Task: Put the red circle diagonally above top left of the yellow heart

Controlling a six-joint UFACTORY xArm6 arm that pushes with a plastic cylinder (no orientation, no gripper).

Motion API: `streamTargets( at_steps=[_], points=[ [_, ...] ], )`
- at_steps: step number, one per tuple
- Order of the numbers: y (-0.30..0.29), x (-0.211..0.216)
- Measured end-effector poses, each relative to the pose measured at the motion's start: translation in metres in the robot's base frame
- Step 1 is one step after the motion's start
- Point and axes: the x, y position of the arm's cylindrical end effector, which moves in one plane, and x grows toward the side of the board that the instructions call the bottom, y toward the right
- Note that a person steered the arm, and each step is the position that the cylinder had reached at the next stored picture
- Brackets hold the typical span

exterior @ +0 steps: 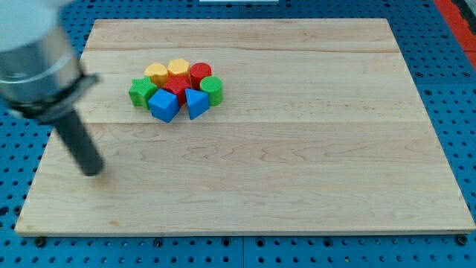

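The main risk is the crowding: the red circle [200, 73] sits at the view's upper right of a tight cluster, touching or nearly touching the yellow hexagon-like block [178, 68], the red block [175, 87] at the centre and the green round block [212, 89], so any push on it is likely to drag neighbours along. The yellow heart [156, 73] itself lies at the cluster's upper left, pressed close to the others, and could be shoved off its place, which would move the target spot as well. The blue cube [164, 105], the blue triangular block [196, 103] and the green block [140, 92] fringe the lower side and block an approach from below. There is no pincer here to be apart or together, only a rod; my tip [92, 173] rests on the desk [297, 186] well to the view's lower left of the cluster, so the red circle lies up and to the right of it, on the cluster's far side.
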Motion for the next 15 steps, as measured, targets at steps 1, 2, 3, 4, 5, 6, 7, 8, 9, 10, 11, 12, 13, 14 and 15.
streamTargets(
  at_steps=[1, 2, 3, 4, 5, 6, 7, 8, 9, 10, 11, 12, 13, 14, 15],
  points=[
    [-0.061, -0.005],
    [-0.044, -0.074],
    [-0.026, -0.147],
    [0.014, -0.204],
    [0.092, -0.243],
    [0.158, -0.219],
    [0.178, -0.188],
    [0.172, -0.162],
    [0.173, -0.152],
    [0.15, -0.137],
    [0.159, -0.118],
    [0.216, -0.114],
    [0.248, -0.109],
    [0.28, -0.12],
    [0.289, -0.16]
  ],
)
